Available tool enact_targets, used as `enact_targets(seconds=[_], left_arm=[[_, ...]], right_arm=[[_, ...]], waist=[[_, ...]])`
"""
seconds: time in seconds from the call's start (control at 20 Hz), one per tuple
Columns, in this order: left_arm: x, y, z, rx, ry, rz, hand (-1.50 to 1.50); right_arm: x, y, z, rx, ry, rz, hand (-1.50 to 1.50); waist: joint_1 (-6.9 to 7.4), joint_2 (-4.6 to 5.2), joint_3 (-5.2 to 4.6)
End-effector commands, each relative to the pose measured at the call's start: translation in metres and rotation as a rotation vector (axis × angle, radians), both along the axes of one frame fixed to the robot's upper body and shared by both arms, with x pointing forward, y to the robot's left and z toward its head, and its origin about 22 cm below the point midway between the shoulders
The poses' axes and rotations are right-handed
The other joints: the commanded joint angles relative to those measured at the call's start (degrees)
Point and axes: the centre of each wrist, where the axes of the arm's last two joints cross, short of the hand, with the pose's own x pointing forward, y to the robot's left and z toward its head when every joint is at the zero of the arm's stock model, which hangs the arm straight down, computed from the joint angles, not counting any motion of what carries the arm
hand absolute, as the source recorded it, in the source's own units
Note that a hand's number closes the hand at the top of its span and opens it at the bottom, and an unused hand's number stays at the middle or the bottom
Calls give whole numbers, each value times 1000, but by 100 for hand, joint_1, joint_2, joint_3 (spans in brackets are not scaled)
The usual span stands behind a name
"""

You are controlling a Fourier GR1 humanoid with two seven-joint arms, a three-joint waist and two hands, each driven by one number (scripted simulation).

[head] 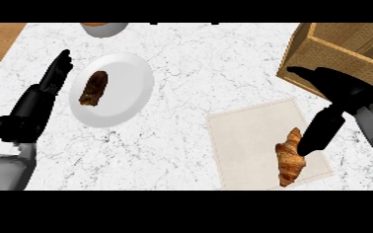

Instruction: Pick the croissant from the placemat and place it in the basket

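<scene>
L forearm (16,168), grey, sat closest to the lens at the lower-left corner. Its black left hand (51,81) was above it, open, w/ fingers straight and pointing away from the robot, resting over the marble counter (211,64).

Just beside that hand, on its inner side, was a white plate (128,108) w/ a dark brown pastry-like piece (93,89) on it. Beyond the fingertips and a bit inward, a grey bowl (104,28) was cut off by the view's upper edge.

Right hand (341,95) was also open: fingers (319,131) straight and together, pointing to the inner side, thumb angled down toward the robot. It gripped nothing.

Croissant (290,160) lay right at the thumb's tip, its outer edge overlapped by it. Couldn't tell if the thumb touched it or hung just above. It lay lengthwise on the beige placemat (244,138), near the mat's outer edge. Most of the mat spread to the inner side of the R hand.

Woven basket (320,47) w/ tan walls stood just beyond the R hand, on the far side of the thumb, apart from the croissant.
</scene>
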Motion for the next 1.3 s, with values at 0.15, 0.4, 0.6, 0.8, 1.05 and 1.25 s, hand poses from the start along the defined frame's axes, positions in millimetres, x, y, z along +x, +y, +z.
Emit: enact_targets(seconds=[0.15,0.4,0.6,0.8,1.05,1.25], left_arm=[[0,-18,-2,-24,10,8,0],[-10,-2,-2,-4,2,-3,0],[3,3,20,-5,13,-10,0],[17,2,5,0,2,23,0],[5,-3,-9,-8,-14,14,0],[0,-12,6,-26,11,-3,0]], right_arm=[[-2,-5,-44,-121,161,-62,-150],[-16,-2,-52,-124,161,-60,-150],[-26,-8,-56,-146,149,-79,-150],[-32,2,-82,-130,148,-77,-150],[-47,0,-98,-150,118,-50,-150],[-26,-5,-110,-153,102,-75,-150]], waist=[[23,18,6],[7,1,5],[-15,-1,6],[-22,13,5],[-30,6,5],[23,11,7]])
